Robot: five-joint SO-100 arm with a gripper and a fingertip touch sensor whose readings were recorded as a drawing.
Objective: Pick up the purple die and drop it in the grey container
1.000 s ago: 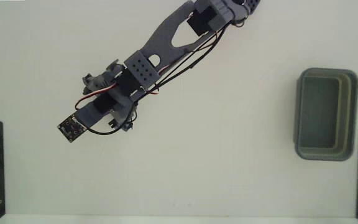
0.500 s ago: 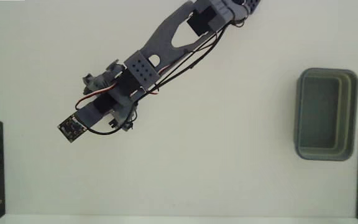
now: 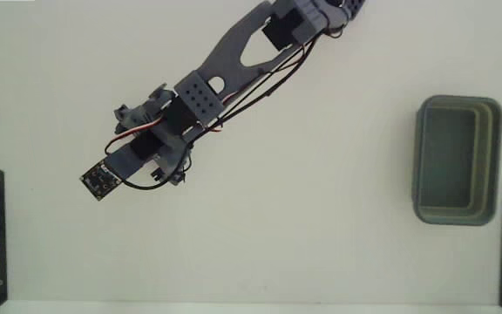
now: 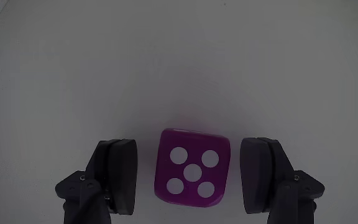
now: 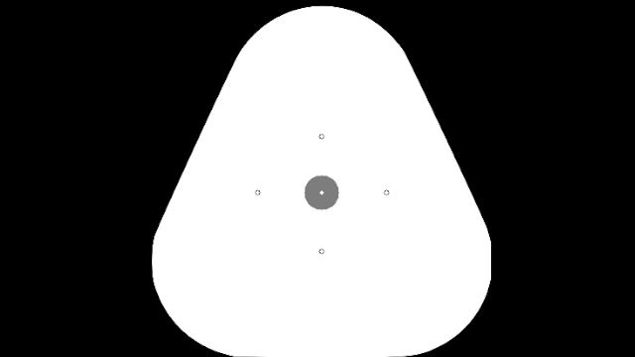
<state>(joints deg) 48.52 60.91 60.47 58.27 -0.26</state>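
A: Item one, end effector (image 4: 192, 180). On my wrist view I read both fingers (image 4: 118, 174) spread apart, one either side of the die (image 4: 192, 177), with a thin gap showing on each side. Nothing is gripped; the jaws stand open and hold nothing.

B: Item two, die?

A: Purple, rounded corners, five white pips on the face turned to my camera. It sits on the counter (image 4: 166, 62) directly between the fingers, slightly nearer the right one as the wrist view shows it. I cannot tell whether either finger grazes it; I read it as apart.

B: Item three, container?

A: Grey tub (image 3: 457, 160), rectangular, thick rim, nothing visible inside. In the fixed view it lies well apart from the end effector (image 3: 159, 166), far off to the right, near the counter's right edge.

B: Item four, arm?

A: Grey arm (image 3: 234, 52), entering from the top of the fixed view and reaching down-left. It covers the die from above. A small black board (image 3: 99, 180) juts out just past the end effector, to its lower left.
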